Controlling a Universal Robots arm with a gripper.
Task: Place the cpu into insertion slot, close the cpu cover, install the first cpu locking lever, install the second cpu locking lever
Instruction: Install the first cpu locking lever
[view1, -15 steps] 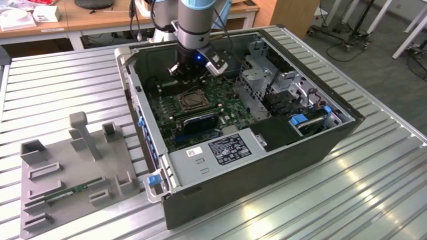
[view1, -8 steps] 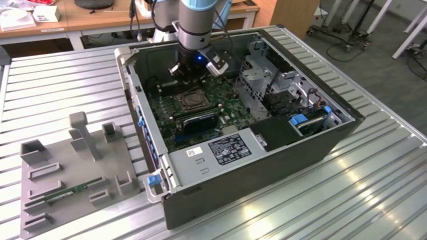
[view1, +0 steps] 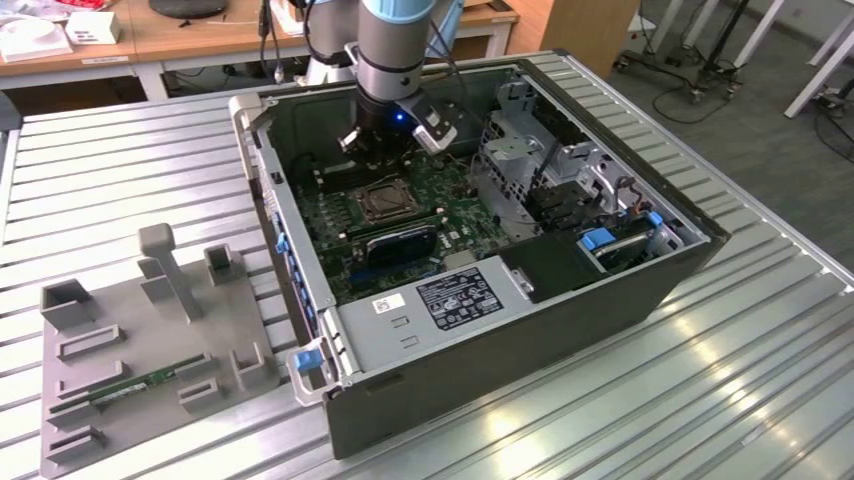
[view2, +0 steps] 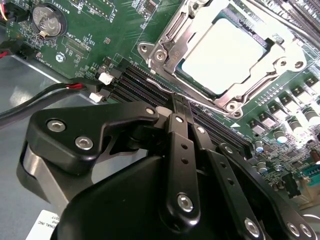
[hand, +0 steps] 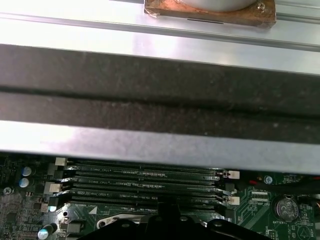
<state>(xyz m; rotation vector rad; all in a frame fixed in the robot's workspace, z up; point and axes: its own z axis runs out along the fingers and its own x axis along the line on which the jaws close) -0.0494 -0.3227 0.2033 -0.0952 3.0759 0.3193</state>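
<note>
Cpu (view2: 231, 56) seated under closed cpu cover (view2: 172, 35)

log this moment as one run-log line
cpu: seated in slot | cover: down over cpu | gripper: at socket edge by memory slots, holds nothing

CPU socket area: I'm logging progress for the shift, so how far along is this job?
Done: the flat silver-tan square cpu is seated, and the thin silver metal cover plate lies flat around its edges. In hand: the shut pincer has its tip at a thin silver lever rod beside the cover. Left: the locking levers; whether either is latched cannot be told.
</note>
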